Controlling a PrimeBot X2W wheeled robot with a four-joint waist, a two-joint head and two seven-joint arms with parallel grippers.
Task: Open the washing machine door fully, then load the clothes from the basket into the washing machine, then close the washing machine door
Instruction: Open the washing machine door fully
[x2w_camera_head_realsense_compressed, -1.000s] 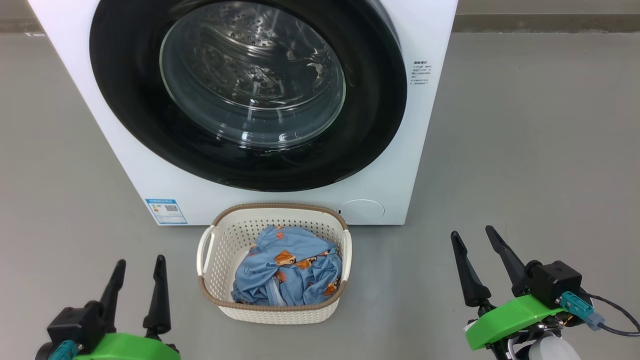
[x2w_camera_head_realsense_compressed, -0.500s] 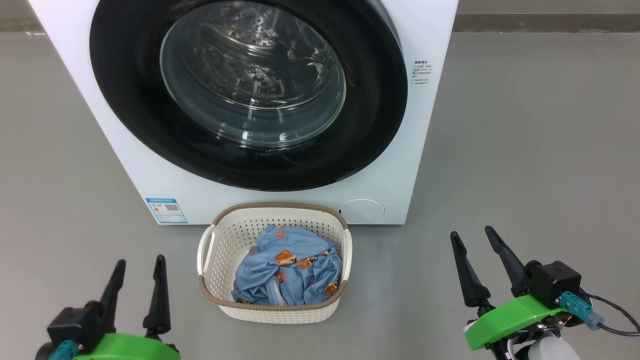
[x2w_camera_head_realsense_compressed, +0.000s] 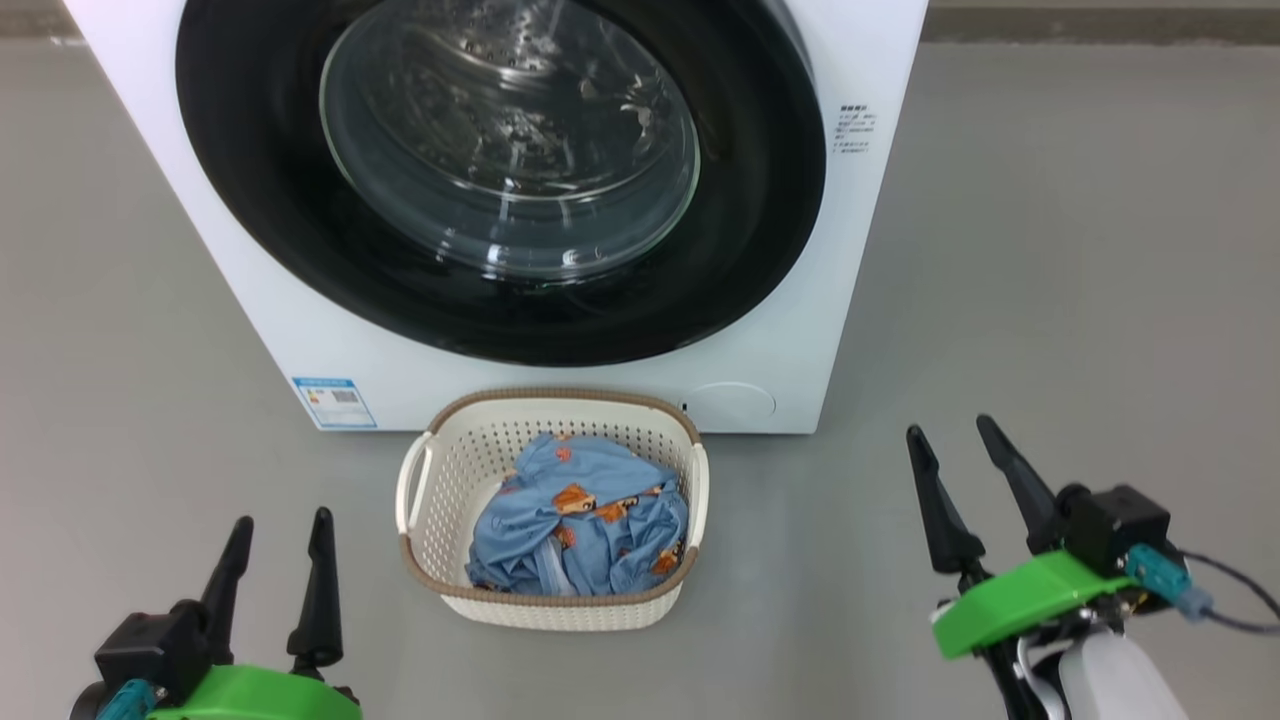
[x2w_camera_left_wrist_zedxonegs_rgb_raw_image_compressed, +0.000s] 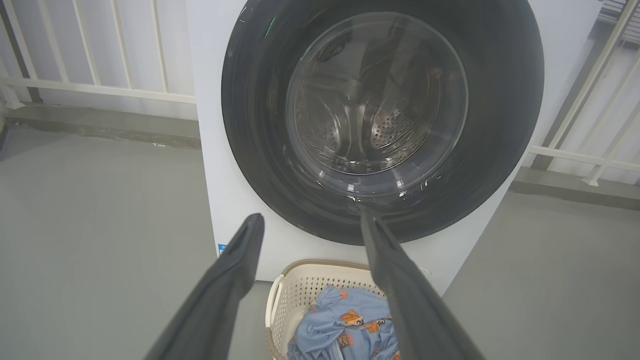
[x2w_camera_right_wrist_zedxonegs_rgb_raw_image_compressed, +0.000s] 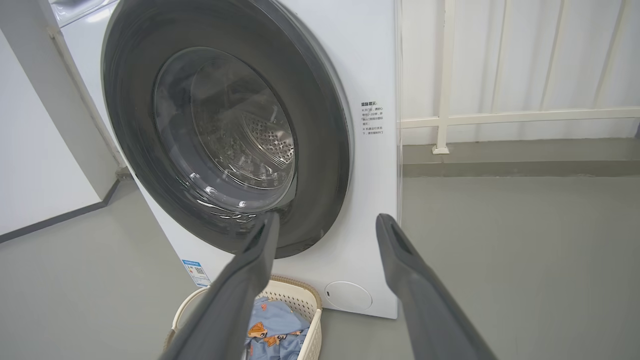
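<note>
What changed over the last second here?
The camera shifted slightly, so the whole scene moved in frame. The right gripper edged forward toward the washing machine, jaws open. Nothing taken or released. Unchanged: washing machine door shut, clothes in the basket, left gripper open.

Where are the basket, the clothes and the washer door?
basket (x2w_camera_head_realsense_compressed: 550, 615), head view, front perforated wall.
clothes (x2w_camera_head_realsense_compressed: 598, 528), head view, middle of the bundle.
washing machine door (x2w_camera_head_realsense_compressed: 510, 140), head view, glass bowl's centre.
</note>
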